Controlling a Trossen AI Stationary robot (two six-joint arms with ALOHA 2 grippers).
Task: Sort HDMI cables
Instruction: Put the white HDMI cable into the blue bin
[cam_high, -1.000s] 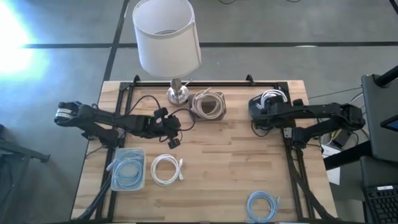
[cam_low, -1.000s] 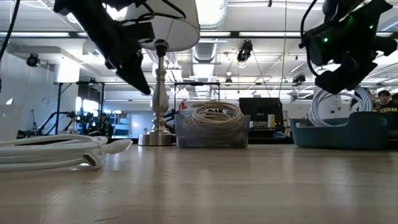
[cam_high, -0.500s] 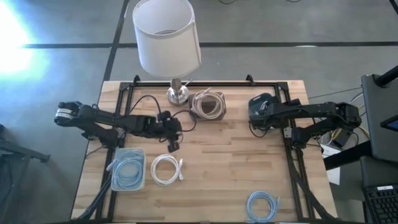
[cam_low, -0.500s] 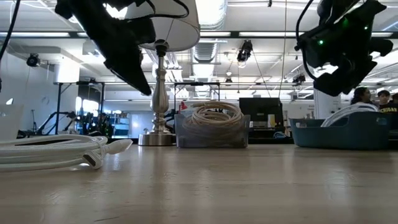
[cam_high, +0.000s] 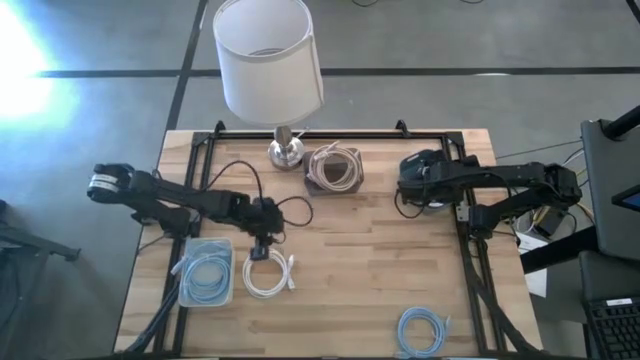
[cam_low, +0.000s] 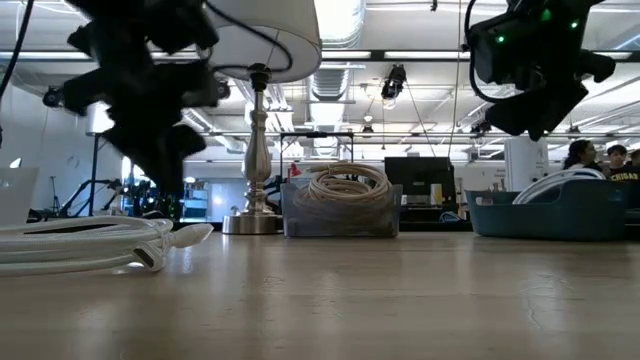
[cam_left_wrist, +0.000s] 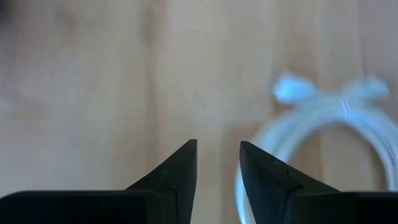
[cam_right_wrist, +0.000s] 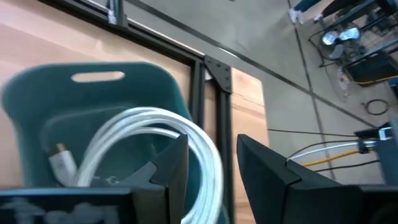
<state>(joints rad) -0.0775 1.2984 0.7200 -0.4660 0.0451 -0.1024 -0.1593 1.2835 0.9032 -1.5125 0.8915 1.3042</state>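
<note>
A white HDMI cable coil (cam_high: 268, 273) lies flat on the wooden table, also in the low view (cam_low: 80, 245). My left gripper (cam_high: 262, 248) hovers just above the coil's far edge. It is open and points down, with nothing between its fingers (cam_left_wrist: 217, 149). The coil (cam_left_wrist: 323, 130) shows beside them. My right gripper (cam_right_wrist: 208, 146) is open above the teal bin (cam_right_wrist: 37, 93) at the far right. Another white coil (cam_right_wrist: 137, 124) rests in that bin. A light blue coil (cam_high: 206, 276) lies in a clear bin, and a beige coil (cam_high: 335, 168) in a brown bin.
A lamp (cam_high: 268, 55) stands at the far edge beside the brown bin. Another light blue coil (cam_high: 425, 328) lies at the near right edge. A black metal frame (cam_high: 330, 133) runs round the table. The middle of the table is bare wood.
My right gripper has let go of the white coil, which has dropped into the teal bin, and the gripper has stayed above it. My left gripper has moved toward the near edge and down, tipping to point at the white coil on the table.
</note>
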